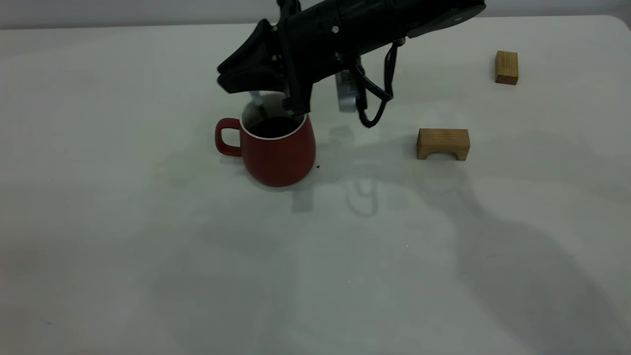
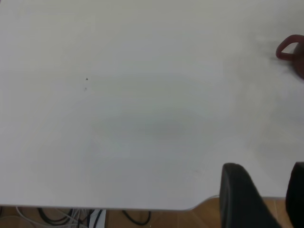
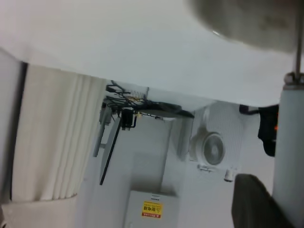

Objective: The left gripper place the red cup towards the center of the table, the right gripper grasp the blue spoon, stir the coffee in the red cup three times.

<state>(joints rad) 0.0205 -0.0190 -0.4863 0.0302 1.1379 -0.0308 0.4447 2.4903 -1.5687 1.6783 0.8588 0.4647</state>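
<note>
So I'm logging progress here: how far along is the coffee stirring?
Done: the red cup stands out on the table, and the left pincer is back near the table edge, open. In hand: the right pincer hangs over the cup with the blue spoon reaching down toward the coffee. The number of stirs done cannot be told.

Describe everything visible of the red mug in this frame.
The dark red ceramic mug stands upright on the pale grey-white table, near its middle. It widens toward the base, has a white rim, a pale inside and a loop handle facing the left arm's side. Dark coffee fills it. The right gripper hangs just over its mouth; whether it touches the rim cannot be told.
</note>
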